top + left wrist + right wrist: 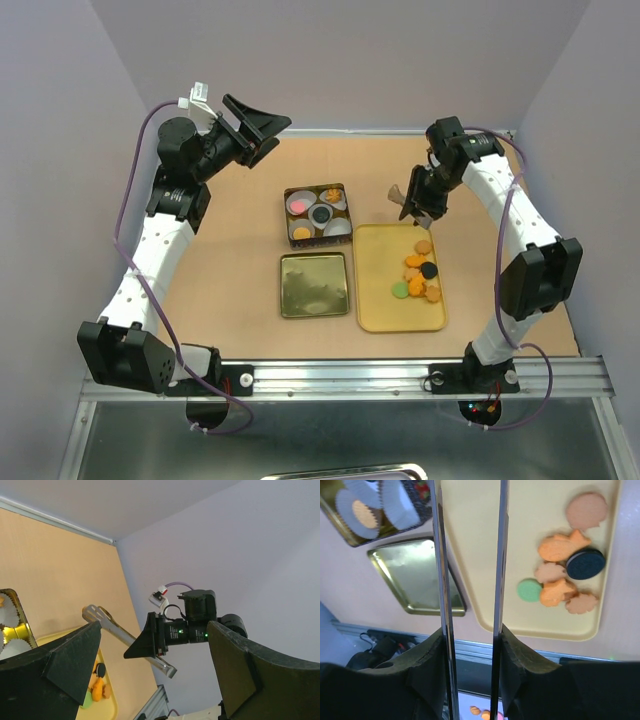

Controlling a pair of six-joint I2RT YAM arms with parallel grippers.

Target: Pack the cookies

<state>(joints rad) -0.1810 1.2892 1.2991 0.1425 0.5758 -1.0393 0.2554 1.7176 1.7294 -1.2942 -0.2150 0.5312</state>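
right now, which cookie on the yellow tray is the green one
The round green cookie at the pile's edge nearest the gold lid. The others on the tray are orange or tan, plus one black cookie.

tongs (439, 555) tips cropped (top edge), cookies (98, 687) half-hidden

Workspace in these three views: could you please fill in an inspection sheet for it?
Surface: tan tabletop, flat.
Job's things: assorted small cookies on a yellow tray; square tin with white paper liners, some filled; gold lid beside it.
Clutter: nothing seen.
Grippers: left gripper open, raised; right gripper shut on metal tongs.
Cables: purple cables along both arms.
Surroundings: lavender walls, metal rail at near edge.
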